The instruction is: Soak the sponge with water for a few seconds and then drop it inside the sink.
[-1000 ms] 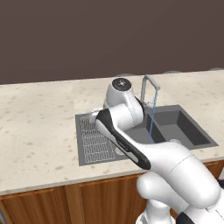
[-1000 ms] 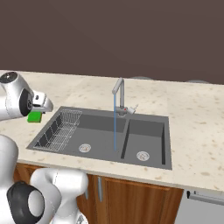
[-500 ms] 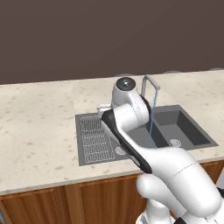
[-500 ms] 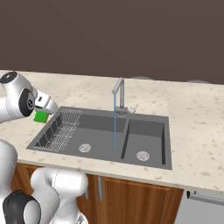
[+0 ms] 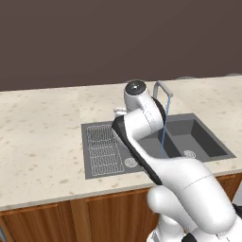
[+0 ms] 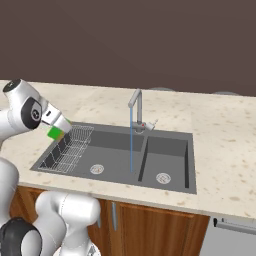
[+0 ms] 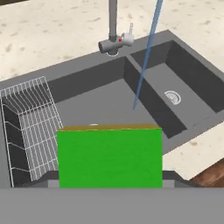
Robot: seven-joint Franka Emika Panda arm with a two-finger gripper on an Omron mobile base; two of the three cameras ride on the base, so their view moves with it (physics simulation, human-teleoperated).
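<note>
The jaws are clamped on the sponge (image 7: 109, 156), green face square to the hand camera, and it hangs up in the air over the wire rack (image 6: 70, 148) at the left end of the sink (image 6: 170, 180). Water (image 6: 131, 142) streams from the faucet (image 6: 136, 106) into the large basin, well apart from the sponge.

green sponge (image 7: 109, 156) above sink (image 7: 100, 103) drainboard side; water (image 7: 145, 52) streaming into large basin.
</note>
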